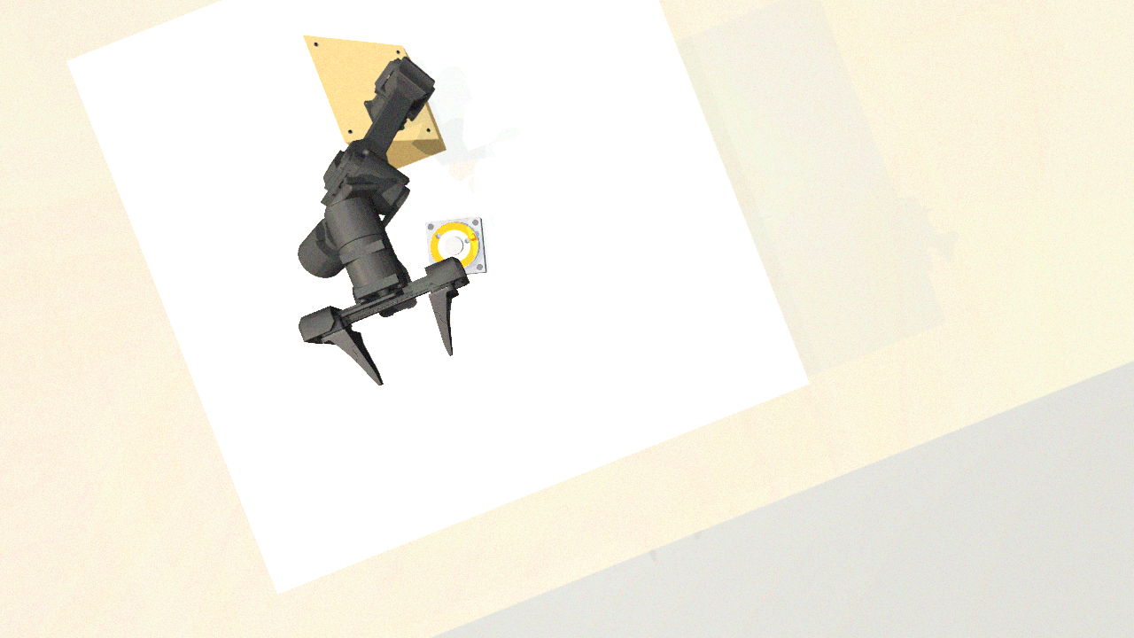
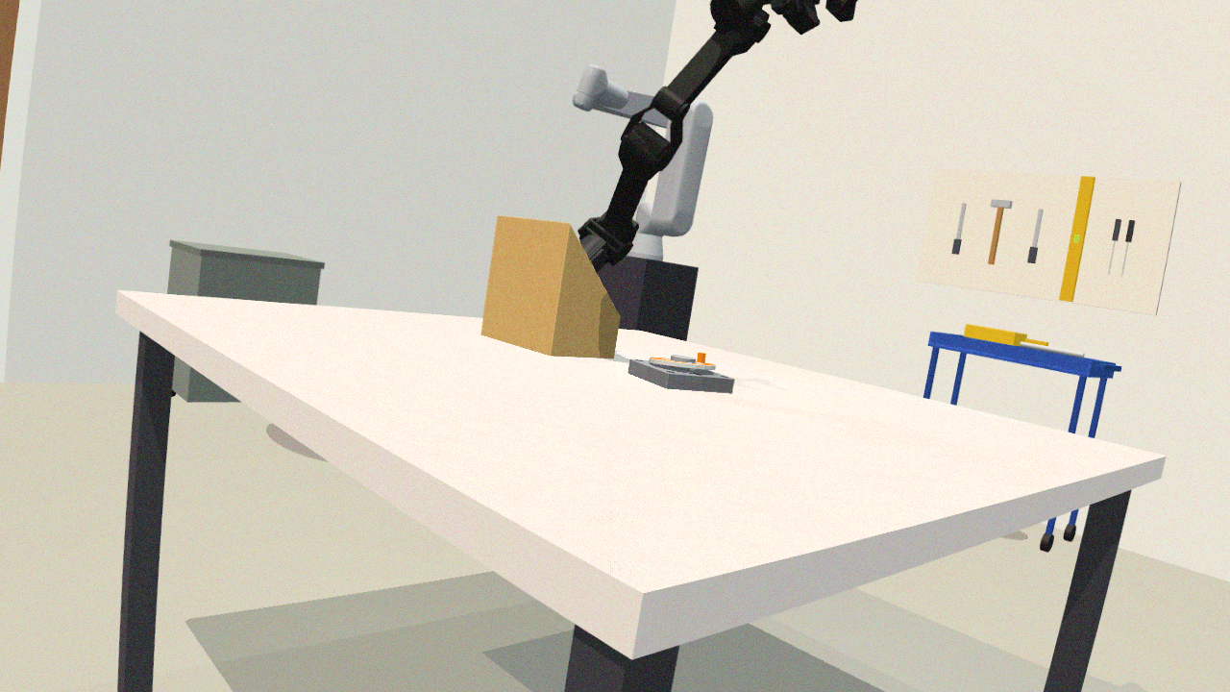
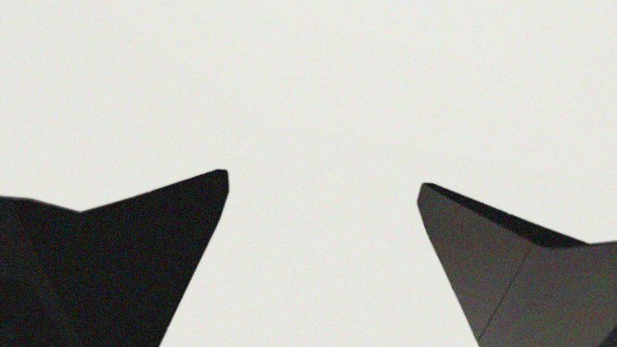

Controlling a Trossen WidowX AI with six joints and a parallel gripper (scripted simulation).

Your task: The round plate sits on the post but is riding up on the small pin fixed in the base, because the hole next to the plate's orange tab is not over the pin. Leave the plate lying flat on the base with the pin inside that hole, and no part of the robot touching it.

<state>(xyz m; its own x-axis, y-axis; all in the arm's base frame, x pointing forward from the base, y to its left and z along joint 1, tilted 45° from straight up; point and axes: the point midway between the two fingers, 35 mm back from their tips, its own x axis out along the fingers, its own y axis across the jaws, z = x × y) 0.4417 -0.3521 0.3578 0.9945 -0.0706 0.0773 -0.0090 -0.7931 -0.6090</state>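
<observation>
We have the jaws spread wide, close to their full opening, and nothing is between them. In the wrist view the 2 dark fingers point at a bare pale surface, and neither the plate nor the base shows there, so the gripper is not yet aimed at the work.

From the top view, the round plate lies behind the jaws, back toward the wrist and off to the side of one finger's root, near the arm's forearm. The exterior view shows the arm reaching up out of the frame, so we judge the jaws to be high above the worktop and well apart from the plate.

The plate is a yellow ring around a pale centre post, sitting on the small grey square base. Its orange tab shows on the rim, on the side away from the forearm; in the exterior view the tab stands up at the far edge of the base. The pin and the hole beside the tab are too small for us to make out, and we cannot tell from these pictures whether the plate is tilted.

As we judge it, nothing of the task is done. What is left: bring the jaws back and down over the plate, take hold of the tab or the rim, turn the plate about the post until the hole meets the pin, let it drop flat, then release and draw clear.
</observation>
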